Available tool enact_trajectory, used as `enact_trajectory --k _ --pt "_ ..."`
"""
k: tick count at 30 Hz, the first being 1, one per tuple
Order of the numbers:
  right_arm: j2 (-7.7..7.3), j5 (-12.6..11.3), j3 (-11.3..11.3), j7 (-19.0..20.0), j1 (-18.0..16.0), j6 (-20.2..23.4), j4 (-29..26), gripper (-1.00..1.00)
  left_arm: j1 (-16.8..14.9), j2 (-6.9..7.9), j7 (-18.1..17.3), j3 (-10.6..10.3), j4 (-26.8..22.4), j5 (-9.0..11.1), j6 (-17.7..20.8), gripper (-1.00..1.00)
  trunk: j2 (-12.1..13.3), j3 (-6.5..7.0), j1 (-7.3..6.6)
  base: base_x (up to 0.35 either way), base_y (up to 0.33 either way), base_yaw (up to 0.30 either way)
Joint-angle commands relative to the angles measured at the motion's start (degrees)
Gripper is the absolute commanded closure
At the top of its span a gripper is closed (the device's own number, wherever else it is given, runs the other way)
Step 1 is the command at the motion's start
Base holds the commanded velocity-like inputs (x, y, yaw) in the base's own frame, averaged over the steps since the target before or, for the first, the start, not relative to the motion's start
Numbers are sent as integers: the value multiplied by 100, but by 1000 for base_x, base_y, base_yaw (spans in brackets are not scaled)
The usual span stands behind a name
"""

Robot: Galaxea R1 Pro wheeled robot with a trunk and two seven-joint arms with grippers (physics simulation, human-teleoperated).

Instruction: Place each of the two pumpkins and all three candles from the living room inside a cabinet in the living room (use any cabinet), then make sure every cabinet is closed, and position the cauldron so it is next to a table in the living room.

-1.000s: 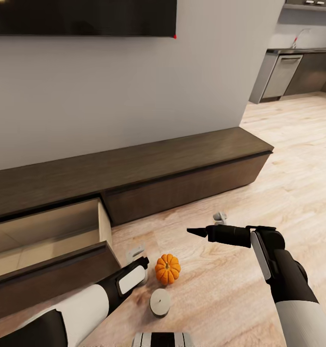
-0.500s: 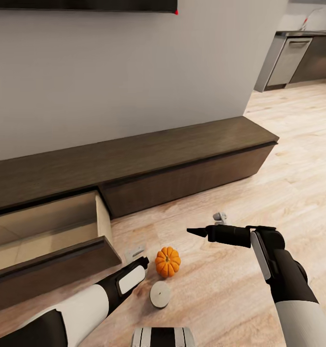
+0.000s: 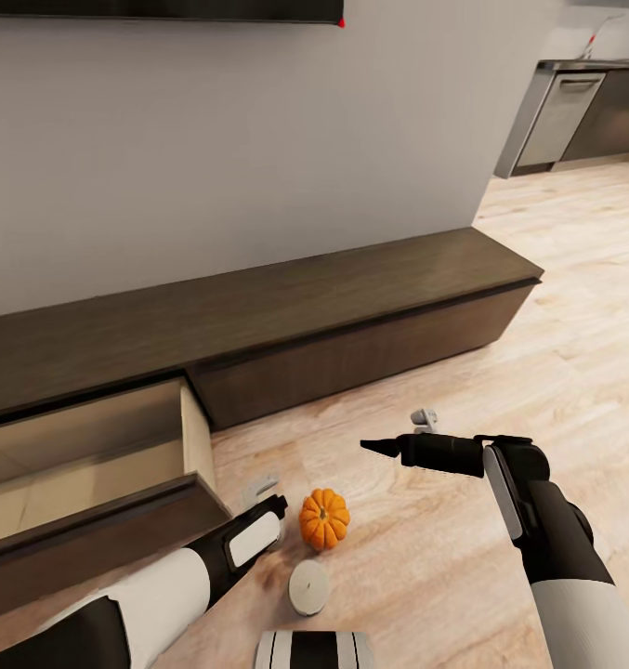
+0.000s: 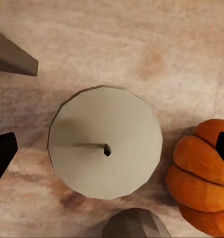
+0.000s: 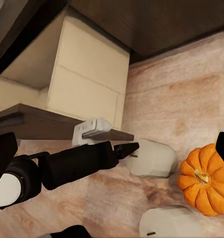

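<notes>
Hovering our left gripper (image 5: 133, 147) low over the floor, we are looking straight down on a candle (image 4: 106, 149) framed between dark fingertips that are standing well apart, so the jaws are spread and holding nothing. A pumpkin (image 3: 324, 518) is sitting just beside that candle, and a second candle (image 5: 167, 221) is lying near both. Closing here, we are risking a finger nudging the pumpkin and rolling it away, or tipping the stubby candle instead of gripping it. The cabinet (image 3: 351, 307) drawer (image 3: 91, 455) is standing open close by. Our right gripper (image 3: 377, 447) is hanging above the boards, and we can see that it is parted.
</notes>
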Motion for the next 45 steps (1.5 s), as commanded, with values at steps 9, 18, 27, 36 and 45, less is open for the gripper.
enact_trajectory --k 9,18,27,36,45 --pt "0 0 0 0 0 1 0 -100 0 8 0 -9 2 0 -6 -100 0 0 0 40 0 0" --pt "-8 0 0 0 0 7 0 -100 0 80 0 0 17 0 -6 -100 -7 -111 13 0 0 0" --pt "-9 0 0 0 0 9 0 -100 0 98 0 1 26 0 -6 -100 -12 -199 23 0 0 0" --pt "-1 2 1 0 0 6 -1 -100 0 91 -3 -6 19 0 -6 -100 -21 -354 41 0 0 0" --pt "-42 -16 -35 872 0 0 -8 -100 0 81 -79 -9 9 0 -6 -100 -21 -354 41 0 0 0"
